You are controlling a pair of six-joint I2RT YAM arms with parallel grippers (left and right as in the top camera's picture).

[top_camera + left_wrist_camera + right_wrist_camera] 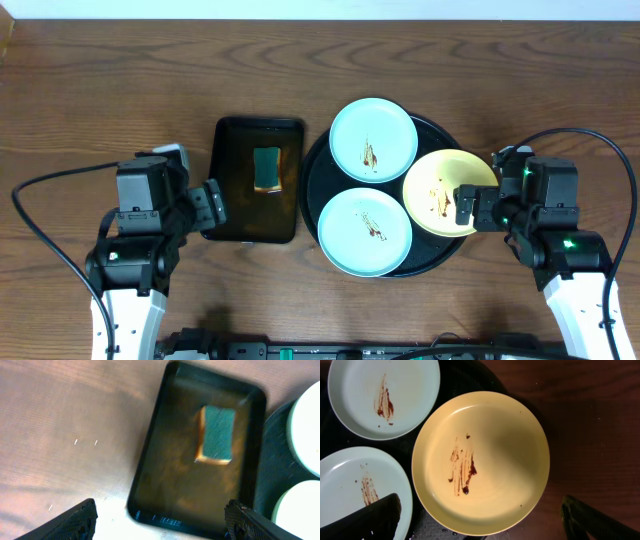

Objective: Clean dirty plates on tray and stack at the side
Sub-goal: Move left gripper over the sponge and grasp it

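Left hand (160,511), right hand (478,506) apart, empty; yellow plate (490,435) smeared; sponge tray (170,485) print unreadable.

We see a rectangular black tray (238,205) (170,475) lying on the table (100,90), left of its middle, with the long sides running from the near edge toward the far edge. Its glossy floor shows a brownish sheen. In it a sponge (267,168) (218,434) lies flat, green face up over a yellow body, a little toward the tray's far right corner and clear of the rims. We make out small pale print on the near rim, too blurred to read.
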